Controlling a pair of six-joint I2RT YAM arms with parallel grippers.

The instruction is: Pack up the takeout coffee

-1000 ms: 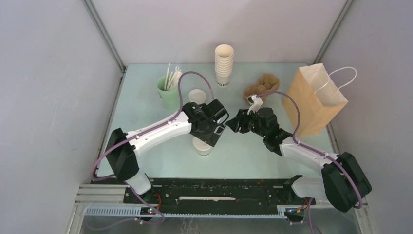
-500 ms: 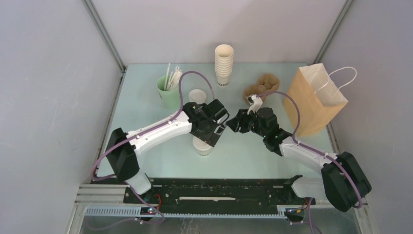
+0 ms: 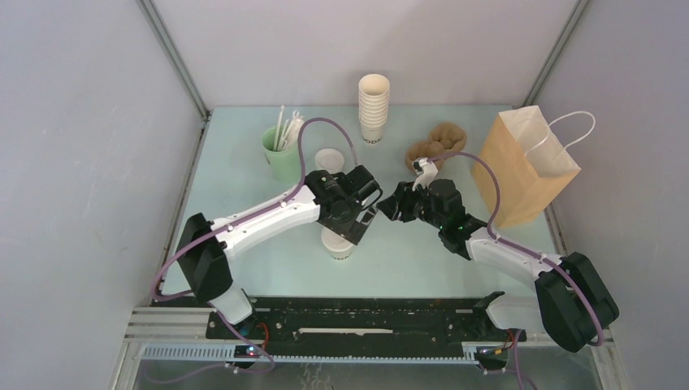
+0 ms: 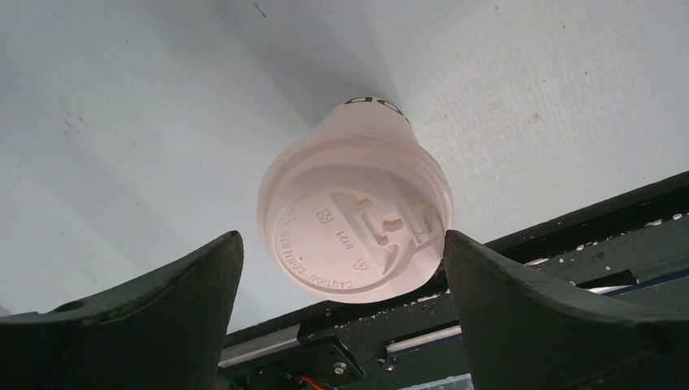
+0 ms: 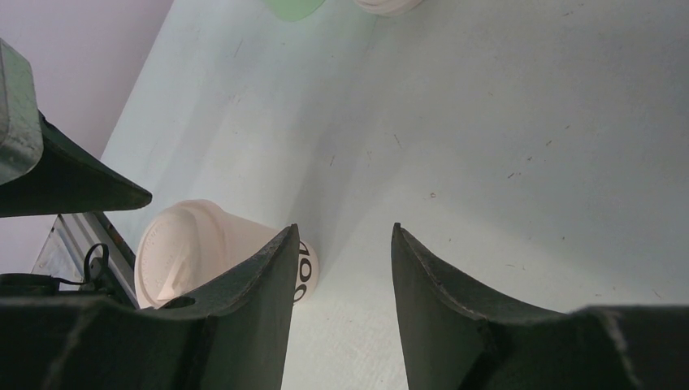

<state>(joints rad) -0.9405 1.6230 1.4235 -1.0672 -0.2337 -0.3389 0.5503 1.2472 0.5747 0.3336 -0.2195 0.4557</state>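
Observation:
The takeout coffee [image 3: 338, 244] is a small white paper cup with a white lid and dark lettering, standing upright on the table near the front. My left gripper [image 3: 358, 225] hovers just above it, open. In the left wrist view its jaws stand wide on either side of the lid [image 4: 354, 237], and the right fingertip [image 4: 457, 248] is very close to the lid's rim. My right gripper [image 3: 384, 210] is open and empty, just right of the cup. In the right wrist view the cup [image 5: 183, 246] sits partly behind the left finger [image 5: 260, 284].
A brown paper bag [image 3: 526, 166] with white handles stands open at the right. A tall stack of lidless white cups [image 3: 374, 106] stands at the back, with a mint-green cup holding straws [image 3: 280, 154], a loose white lid [image 3: 328, 158] and brown items [image 3: 437, 143] nearby. A black rail [image 3: 357, 321] runs along the front edge.
The left gripper has shifted very slightly over the cup. Nothing else has visibly moved.

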